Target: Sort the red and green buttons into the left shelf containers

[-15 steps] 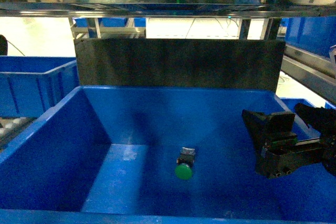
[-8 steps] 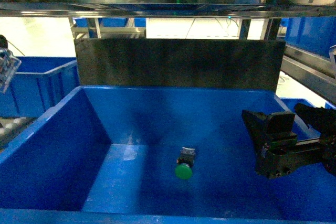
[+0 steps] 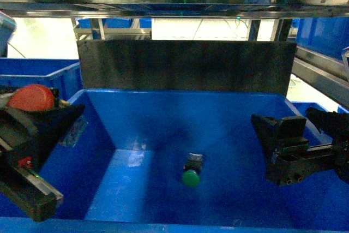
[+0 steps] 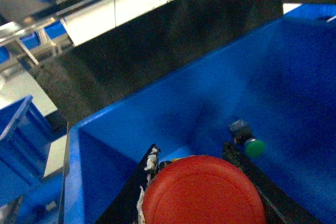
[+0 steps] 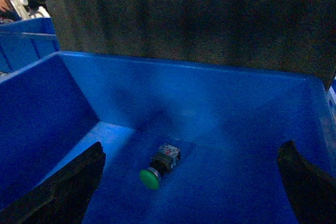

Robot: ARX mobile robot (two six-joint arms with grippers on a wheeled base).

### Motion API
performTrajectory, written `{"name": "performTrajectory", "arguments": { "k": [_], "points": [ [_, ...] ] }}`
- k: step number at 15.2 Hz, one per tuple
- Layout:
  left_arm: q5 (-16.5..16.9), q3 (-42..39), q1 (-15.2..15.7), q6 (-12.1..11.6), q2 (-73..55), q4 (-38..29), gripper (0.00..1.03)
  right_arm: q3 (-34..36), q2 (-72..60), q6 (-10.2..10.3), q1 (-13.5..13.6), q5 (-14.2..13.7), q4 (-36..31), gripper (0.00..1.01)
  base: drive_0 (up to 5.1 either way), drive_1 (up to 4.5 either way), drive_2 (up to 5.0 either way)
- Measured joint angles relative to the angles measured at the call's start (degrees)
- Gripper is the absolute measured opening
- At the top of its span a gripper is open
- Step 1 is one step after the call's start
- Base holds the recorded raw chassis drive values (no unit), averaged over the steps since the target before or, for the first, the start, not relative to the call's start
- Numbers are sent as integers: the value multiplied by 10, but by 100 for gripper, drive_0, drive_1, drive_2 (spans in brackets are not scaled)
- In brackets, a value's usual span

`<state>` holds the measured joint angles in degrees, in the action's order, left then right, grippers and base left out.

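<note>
My left gripper [image 3: 41, 114] pinches the red button [image 3: 31, 97] over the bin [image 3: 98, 135] wall; the right gripper [image 3: 297, 129] hangs wide, empty; the green button [image 3: 191, 177] lies on the floor; releasing here risks mixing colours.

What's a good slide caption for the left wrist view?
Left tool holds the red button over the blue bin; green button lies inside.
</note>
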<state>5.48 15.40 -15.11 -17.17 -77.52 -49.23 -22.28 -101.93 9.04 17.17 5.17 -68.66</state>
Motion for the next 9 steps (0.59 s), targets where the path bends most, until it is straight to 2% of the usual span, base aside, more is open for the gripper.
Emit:
{"name": "performTrajectory", "arguments": {
  "k": [5,9],
  "points": [
    [-10,28,-6,-24,-84,-32,31,0,0,0,0,0,0,98,0,0,0],
    [-13,56,-17,-31,-125,-36,31,0,0,0,0,0,0,98,0,0,0]
  ]
}}
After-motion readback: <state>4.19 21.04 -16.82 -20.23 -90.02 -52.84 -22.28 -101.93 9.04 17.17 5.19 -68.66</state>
